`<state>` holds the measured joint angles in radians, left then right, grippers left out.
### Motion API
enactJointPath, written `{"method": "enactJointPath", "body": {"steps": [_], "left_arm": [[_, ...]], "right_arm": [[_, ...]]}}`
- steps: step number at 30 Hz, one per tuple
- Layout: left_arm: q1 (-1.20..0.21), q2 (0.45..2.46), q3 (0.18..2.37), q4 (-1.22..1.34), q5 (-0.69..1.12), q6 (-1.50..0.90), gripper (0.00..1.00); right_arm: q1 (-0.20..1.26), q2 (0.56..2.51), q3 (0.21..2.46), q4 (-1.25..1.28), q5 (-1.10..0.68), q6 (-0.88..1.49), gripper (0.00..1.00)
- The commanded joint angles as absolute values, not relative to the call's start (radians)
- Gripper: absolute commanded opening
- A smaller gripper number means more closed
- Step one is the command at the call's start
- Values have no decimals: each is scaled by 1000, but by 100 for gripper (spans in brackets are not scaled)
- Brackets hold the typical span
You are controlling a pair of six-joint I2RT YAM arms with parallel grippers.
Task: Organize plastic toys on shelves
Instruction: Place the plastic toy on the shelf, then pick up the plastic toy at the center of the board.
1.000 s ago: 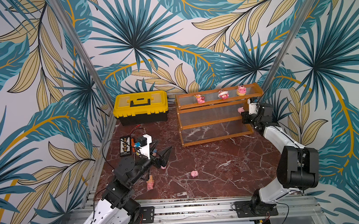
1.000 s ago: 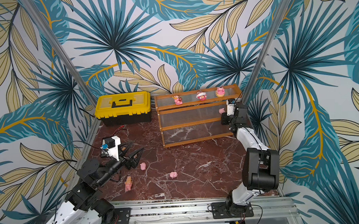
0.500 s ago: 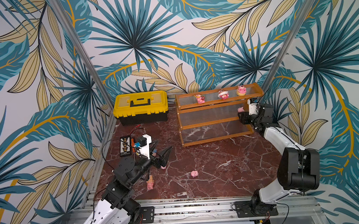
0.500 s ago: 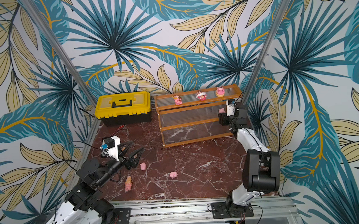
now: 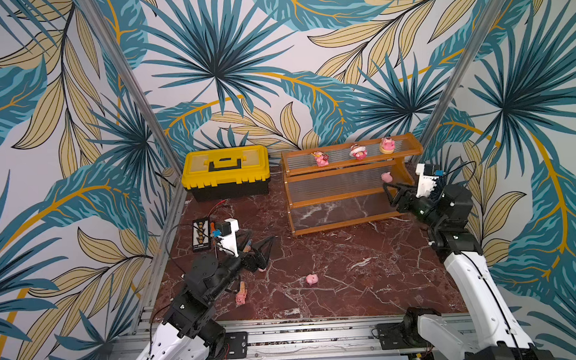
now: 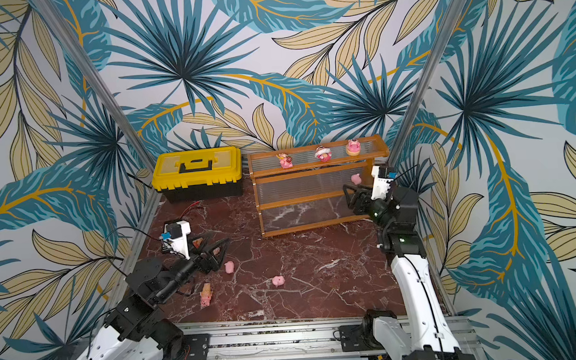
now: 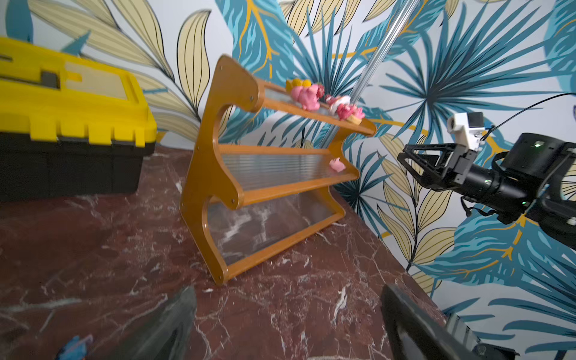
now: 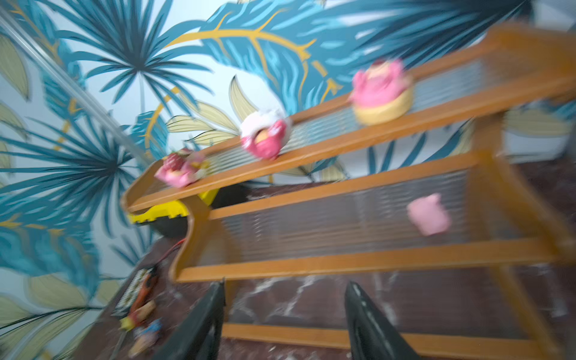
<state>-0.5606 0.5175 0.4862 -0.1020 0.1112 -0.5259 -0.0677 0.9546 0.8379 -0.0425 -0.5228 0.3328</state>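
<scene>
We count four toys (image 5: pixel 358 151) on the shelves (image 5: pixel 345 195), at least three more lying on the tabletop (image 5: pixel 351 252), left pincer (image 5: pixel 266 253) and right pincer (image 5: pixel 389 195) both spread, empty.

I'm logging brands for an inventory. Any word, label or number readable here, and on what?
No text can be read.
Yellow toolbox: no label shows on its lid.
Small black box with yellow rows by the wall: marks too small to read.

Palm-leaf wallpaper walls (image 5: pixel 272 36) surround a red marble floor (image 5: pixel 351 252).
</scene>
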Motion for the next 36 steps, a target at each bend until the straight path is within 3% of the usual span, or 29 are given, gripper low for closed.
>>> {"method": "enactJointPath", "body": {"steps": [1, 5, 10, 12, 14, 19, 31, 36], "left_arm": [[-554, 582, 443, -212, 197, -612, 93], [-554, 688, 437, -225, 324, -640, 88], [-593, 903, 444, -168, 408, -772, 77], [-650, 1017, 474, -149, 411, -778, 75], [-689, 1155, 517, -123, 432, -781, 66], [-725, 1383, 610, -96, 463, -810, 61], [-771, 1540, 612, 112, 508, -888, 52], [-775, 1573, 628, 107, 533, -892, 37]], "right_arm": [[155, 910, 718, -207, -520, 441, 62], [425, 776, 459, -118, -343, 514, 60], [588, 670, 243, 28, -206, 573, 59], [599, 693, 236, 35, -185, 559, 59], [600, 747, 246, 60, -181, 557, 58], [601, 861, 264, 144, -194, 572, 58], [603, 813, 257, 109, -195, 549, 58], [601, 792, 254, 91, -190, 546, 58]]}}
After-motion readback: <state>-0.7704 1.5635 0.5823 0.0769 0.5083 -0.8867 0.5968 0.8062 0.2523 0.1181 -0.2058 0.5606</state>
